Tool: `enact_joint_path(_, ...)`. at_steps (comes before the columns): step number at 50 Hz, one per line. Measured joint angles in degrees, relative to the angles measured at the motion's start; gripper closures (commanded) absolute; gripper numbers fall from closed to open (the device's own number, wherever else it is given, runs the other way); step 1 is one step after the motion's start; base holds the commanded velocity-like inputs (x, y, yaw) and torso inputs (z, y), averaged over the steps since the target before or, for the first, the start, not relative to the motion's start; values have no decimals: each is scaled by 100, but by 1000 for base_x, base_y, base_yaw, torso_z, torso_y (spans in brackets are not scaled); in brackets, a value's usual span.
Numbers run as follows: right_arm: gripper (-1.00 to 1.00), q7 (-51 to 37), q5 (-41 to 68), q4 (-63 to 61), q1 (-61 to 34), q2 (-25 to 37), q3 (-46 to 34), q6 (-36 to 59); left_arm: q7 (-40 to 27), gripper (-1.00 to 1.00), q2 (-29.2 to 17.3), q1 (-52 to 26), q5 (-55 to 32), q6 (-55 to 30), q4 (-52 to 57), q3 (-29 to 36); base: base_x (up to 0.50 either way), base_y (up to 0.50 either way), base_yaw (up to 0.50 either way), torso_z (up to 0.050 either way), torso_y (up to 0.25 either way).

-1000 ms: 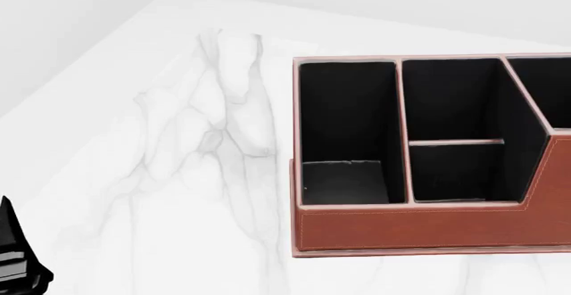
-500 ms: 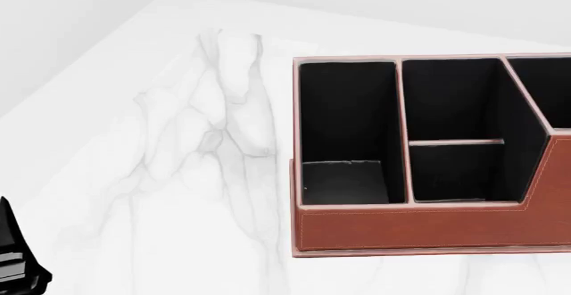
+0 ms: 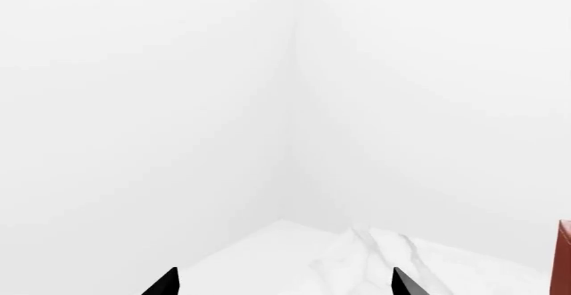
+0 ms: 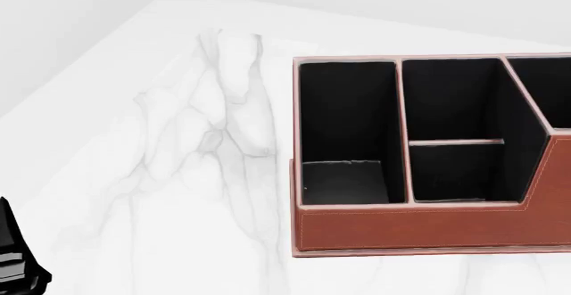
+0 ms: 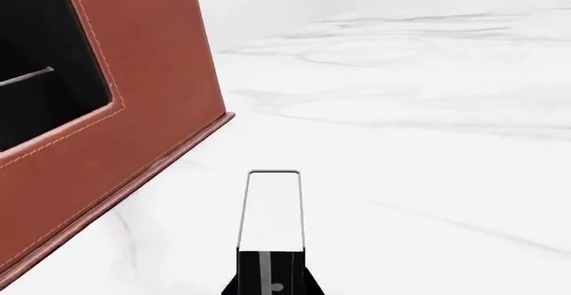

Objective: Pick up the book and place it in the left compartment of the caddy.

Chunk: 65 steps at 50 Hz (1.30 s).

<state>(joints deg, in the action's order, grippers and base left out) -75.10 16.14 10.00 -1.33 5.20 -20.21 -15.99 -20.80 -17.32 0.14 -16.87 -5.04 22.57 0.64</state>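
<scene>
Far to the left, low in the head view, a black bit of the left arm (image 4: 18, 261) pokes in at the corner. It is well apart from everything else. From the camera on that arm, the left fingers (image 3: 165, 283) show only as two black tips. They are spread wide and there is nothing between them. They point over the far corner of the white tabletop (image 4: 178, 174), which has thin grey lines like marble.

Next comes the caddy (image 4: 410, 227), a big red-brown box with stitched edges and black inside. It sits on the tabletop to the right. Its first bay is the left compartment (image 4: 348, 108), long and not split. This bay is empty. The book is narrow and white with dark sides. The right fingers are holding it.

Right beside that bay is another one, split by a thin divider (image 4: 455, 142) that runs across it. After that the caddy wall steps up taller.

In the right wrist camera, the book in the right fingers (image 5: 274, 215) shows as one narrow upright shape over bare tabletop, near the outside wall of the caddy but not touching it. They are closed on the book. I see nothing else in them.
</scene>
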Motion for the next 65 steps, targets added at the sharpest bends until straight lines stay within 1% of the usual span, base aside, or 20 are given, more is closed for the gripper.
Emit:
enact_joint_path(8,100,-133,-611,-672,169,223,-330,274,-12,-100,-17,6,-1,9,9,22,0,0,0,0,1)
enact_joint_path(19,100,524,-748,-1941,418,955,-836,624,-32,-100,-36,56,53,43,54,87,0,0,0,0,1)
enact_joint_path(23,100,823,-667,-2413,383,1239,-995,961,-45,-100,-55,81,30,26,108,76,0,0,0,0,0)
enact_joint_path(27,100,1144,-545,-2906,245,1493,-1158,1475,-59,-100,-76,109,-21,4,169,44,0,0,0,0,3)
enact_joint_path(33,100,1607,-186,-3565,-139,1777,-1349,2538,-83,-100,-102,151,-123,-30,271,-20,0,0,0,0,0)
enact_joint_path(38,100,1878,148,-3895,-458,1925,-1397,3299,-104,-100,-106,153,-181,-51,299,-45,0,0,0,0,2)
enact_joint_path(42,100,2110,389,-4058,-678,2024,-1409,3675,-117,-100,-101,145,-203,-53,296,-46,0,0,0,0,0)
enact_joint_path(49,100,2405,783,-4256,-1100,2120,-1425,4321,-130,-100,-94,118,-249,-48,258,-49,0,0,0,0,1)
enact_joint_path(55,100,2481,1187,-4562,-1591,2133,-1404,5172,-135,-100,-92,100,-289,-36,214,-57,0,0,0,0,2)
enact_joint_path(65,100,2605,2034,-4821,-2510,2045,-1049,6434,-141,-100,-104,124,-414,0,203,-131,0,0,0,0,1)
